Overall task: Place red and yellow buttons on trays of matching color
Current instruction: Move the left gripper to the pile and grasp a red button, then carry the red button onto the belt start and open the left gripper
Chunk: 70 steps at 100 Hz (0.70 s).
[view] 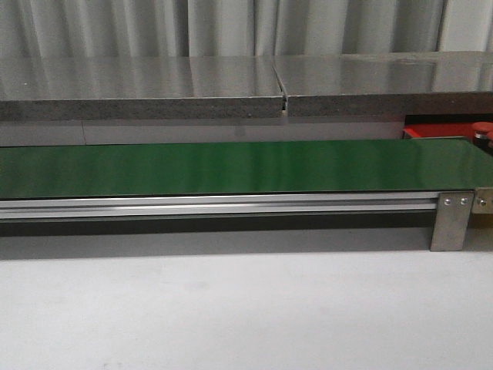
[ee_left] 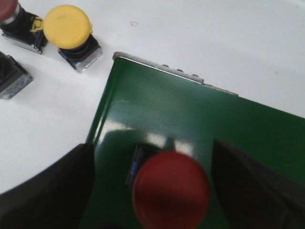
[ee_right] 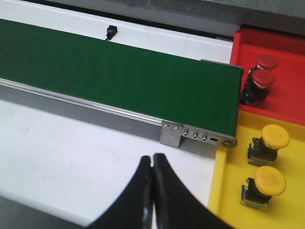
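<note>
Green belt (view: 231, 169), white table (view: 231, 308), grey curtain (view: 231, 27) behind

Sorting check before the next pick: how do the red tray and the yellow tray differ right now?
The red tray holds two red buttons, standing close together; the yellow tray holds two yellow buttons, set apart. The red tray lies farther from the right gripper than the yellow. Both sit at the green belt's end.
</note>
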### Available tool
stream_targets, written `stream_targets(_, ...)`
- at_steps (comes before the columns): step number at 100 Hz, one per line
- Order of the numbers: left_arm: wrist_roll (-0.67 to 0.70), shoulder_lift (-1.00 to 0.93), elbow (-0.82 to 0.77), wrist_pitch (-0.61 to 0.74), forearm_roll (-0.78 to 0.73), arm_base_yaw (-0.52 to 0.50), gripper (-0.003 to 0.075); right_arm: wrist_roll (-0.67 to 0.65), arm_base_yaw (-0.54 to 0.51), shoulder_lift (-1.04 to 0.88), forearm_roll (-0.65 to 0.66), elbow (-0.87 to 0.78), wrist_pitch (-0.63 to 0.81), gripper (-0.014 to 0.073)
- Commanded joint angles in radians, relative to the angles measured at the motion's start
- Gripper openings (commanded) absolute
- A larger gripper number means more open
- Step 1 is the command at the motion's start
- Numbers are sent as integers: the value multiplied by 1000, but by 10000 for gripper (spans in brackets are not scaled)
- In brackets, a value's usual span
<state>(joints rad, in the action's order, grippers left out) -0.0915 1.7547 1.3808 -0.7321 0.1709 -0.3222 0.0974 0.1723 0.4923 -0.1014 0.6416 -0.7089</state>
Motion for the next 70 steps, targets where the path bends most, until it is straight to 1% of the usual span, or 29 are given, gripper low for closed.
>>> stream_targets(1,0,-50,41,44,13,5,547,7,-2,3,4,27,67,-68)
stream_targets(16,0,-56,107,42,13,-6,547,7,-2,3,4,27,67,-68)
stream_targets(31,17,-56,187,29,76,-49,547,7,-2,3,4,27,67,-68)
stream_targets(44,61,-48,192,-16,75,-106,546,7,-2,3,4,27,67,-68)
stream_targets(70,81,37,192,-71,73,-205,546,7,-2,3,4,27,68,-68)
